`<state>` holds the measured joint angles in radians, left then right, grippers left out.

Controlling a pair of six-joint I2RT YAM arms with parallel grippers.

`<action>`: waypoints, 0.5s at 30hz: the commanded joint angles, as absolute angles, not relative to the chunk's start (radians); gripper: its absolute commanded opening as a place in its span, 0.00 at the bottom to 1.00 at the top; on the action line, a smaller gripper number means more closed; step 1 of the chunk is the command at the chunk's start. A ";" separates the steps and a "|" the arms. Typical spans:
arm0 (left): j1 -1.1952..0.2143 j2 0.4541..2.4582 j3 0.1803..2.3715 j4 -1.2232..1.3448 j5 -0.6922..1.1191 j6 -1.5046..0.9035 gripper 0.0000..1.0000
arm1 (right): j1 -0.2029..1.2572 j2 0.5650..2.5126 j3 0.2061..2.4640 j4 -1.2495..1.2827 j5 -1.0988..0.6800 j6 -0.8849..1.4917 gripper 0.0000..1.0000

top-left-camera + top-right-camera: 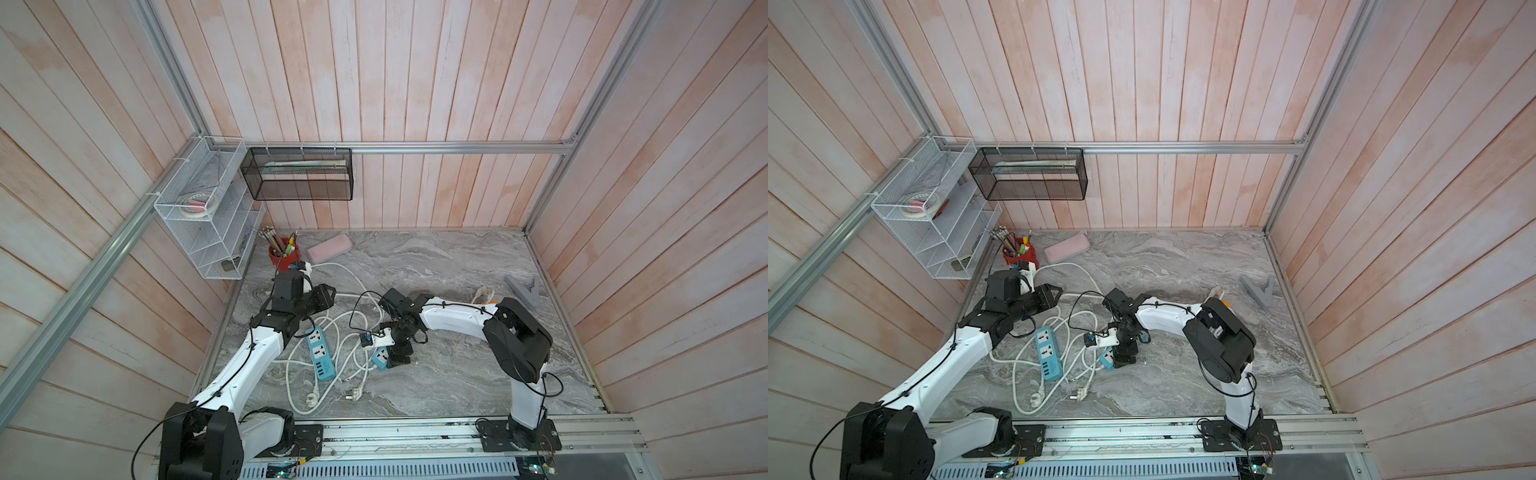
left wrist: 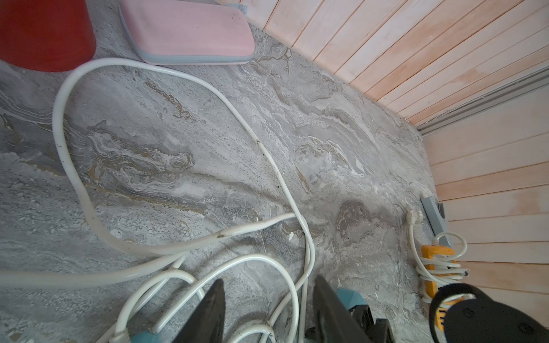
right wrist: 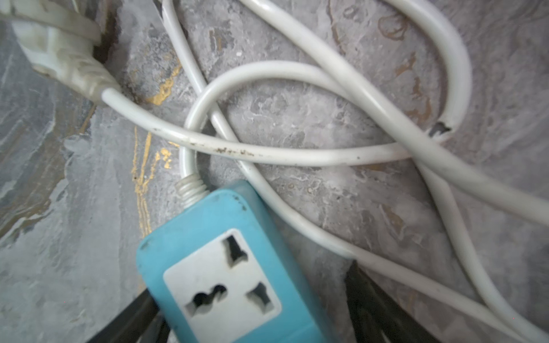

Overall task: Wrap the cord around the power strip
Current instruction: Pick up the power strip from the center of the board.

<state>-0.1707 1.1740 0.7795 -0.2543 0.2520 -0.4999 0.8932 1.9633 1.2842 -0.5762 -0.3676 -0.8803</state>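
Two blue power strips lie among tangled white cord (image 1: 291,374) (image 3: 297,157) (image 2: 89,208). One power strip (image 1: 320,353) (image 1: 1048,353) lies free. The other power strip (image 1: 380,356) (image 3: 225,267) sits between the fingers of my right gripper (image 1: 397,357) (image 3: 248,285), which points down. Its jaws stand wide, with a gap on one side of the strip. My left gripper (image 1: 330,295) (image 2: 267,308) hovers over cord loops behind the free strip, jaws apart, holding nothing. Two plugs (image 1: 311,400) (image 1: 353,392) lie near the front.
A red pencil cup (image 1: 284,253) and a pink case (image 1: 329,248) stand at the back left. A yellow strip with wound cord (image 2: 436,267) and a grey V-shaped piece (image 1: 523,289) lie at the back right. Wire shelves (image 1: 208,216) hang on the left wall.
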 commanded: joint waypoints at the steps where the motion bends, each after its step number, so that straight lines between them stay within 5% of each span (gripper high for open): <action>1: -0.173 1.156 0.798 -0.239 0.238 -0.507 0.49 | 0.886 1.984 1.278 -0.595 -0.349 -0.863 0.84; 7: -0.180 1.168 0.820 -0.227 0.242 -0.505 0.49 | 0.850 1.857 1.210 -0.570 -0.345 -0.781 0.62; 11: -0.186 1.185 0.847 -0.216 0.255 -0.500 0.49 | 0.803 1.695 1.099 -0.506 -0.262 -0.730 0.26; 15: -0.224 1.205 0.856 -0.152 0.299 -0.503 0.49 | 0.738 1.567 1.036 -0.463 -0.142 -0.662 0.19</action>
<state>-0.1959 1.1862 0.8280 -0.2180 0.2615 -0.5022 0.7727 1.6333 1.0573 -0.5217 -0.2459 -0.7334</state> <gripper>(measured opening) 0.493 0.485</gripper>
